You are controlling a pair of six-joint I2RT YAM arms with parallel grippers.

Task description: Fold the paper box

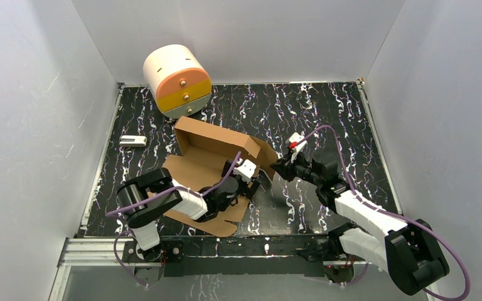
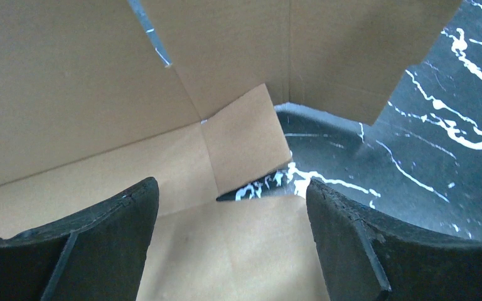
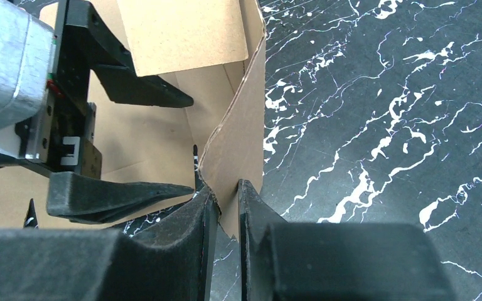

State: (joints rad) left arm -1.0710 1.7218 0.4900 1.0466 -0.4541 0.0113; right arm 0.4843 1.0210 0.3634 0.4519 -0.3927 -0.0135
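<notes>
**Paper box partly raised: one pincer spread over the floor, the other pinching a wall**

*Top view.* The paper box (image 1: 196, 164) sits left of centre on the desk (image 1: 339, 119), just below the cream drawer cabinet (image 1: 177, 80). Its rear panel (image 1: 208, 133) stands tilted up, and a front flap (image 1: 223, 224) lies flat toward the lower edge of the frame. The left pincer (image 1: 251, 182) reaches in from the lower left over the box's floor. The right pincer (image 1: 276, 168) meets the box's right-hand edge from the lower right. A small white object (image 1: 132, 141) lies well apart at the left and has no evident part in the work.

*Left wrist view.* The left pincer's fingers (image 2: 100, 238) are spread wide and hold nothing; they frame the cardboard floor in the lower half of the frame. Walls rise across the upper frame, and a small corner flap (image 2: 245, 141) leans inward at centre, with bare desk showing to the right. This placement probably keeps the floor steady, or readies the pincer to tuck that flap. Whether the fingers touch the cardboard cannot be told.

*Right wrist view.* The right pincer's fingers (image 3: 201, 219) are pressed almost together at lower centre, pinching the near edge of the upright side wall (image 3: 245, 125). The grip most likely holds this wall erect along its crease so that it does not spring flat. The left pincer appears at the left of the frame, spread, inside the box. By this evidence the fold is under way but unfinished: the walls are up and the front flap is not yet closed.
</notes>
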